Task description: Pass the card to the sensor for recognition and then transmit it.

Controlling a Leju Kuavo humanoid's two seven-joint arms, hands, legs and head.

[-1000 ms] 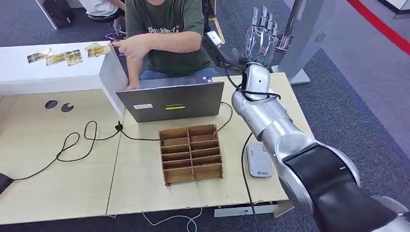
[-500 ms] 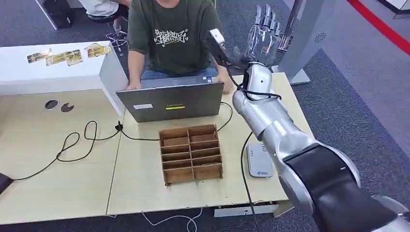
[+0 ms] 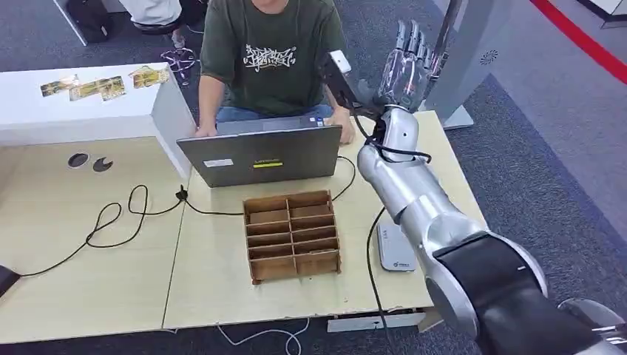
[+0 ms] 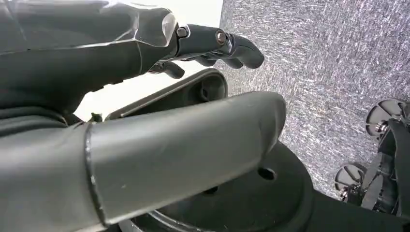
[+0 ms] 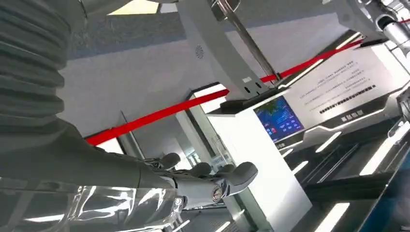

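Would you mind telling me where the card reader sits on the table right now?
In the head view, the card reader lies flat on the table's right part, just right of the cardboard divider box and beside the right arm.

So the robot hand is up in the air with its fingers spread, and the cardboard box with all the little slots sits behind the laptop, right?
Not quite. The right robot hand is raised with its fingers apart, but the cardboard box sits in front of the laptop, on the robot's side of it, not behind. The head view shows this.
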